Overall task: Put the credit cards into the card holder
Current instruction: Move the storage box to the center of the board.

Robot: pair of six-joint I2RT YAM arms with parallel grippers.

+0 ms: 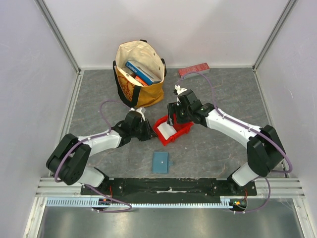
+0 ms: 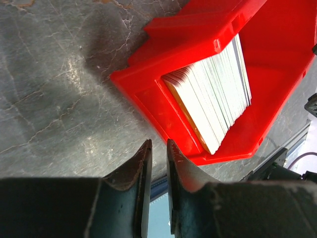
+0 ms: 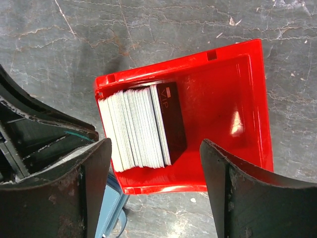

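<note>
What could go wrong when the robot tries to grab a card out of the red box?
The cards stand packed tightly together in the red bin, so the open right claw might pinch several at once, or none. The left claw sits right by the bin's corner and could shove it sideways. The card holder looks closed, so a card may have nowhere to go yet.

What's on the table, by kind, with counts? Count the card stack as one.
tote bag: 1
red bin: 1
credit cards, one stack in the bin: 1
card holder: 1
long red box: 1
Total: 5
</note>
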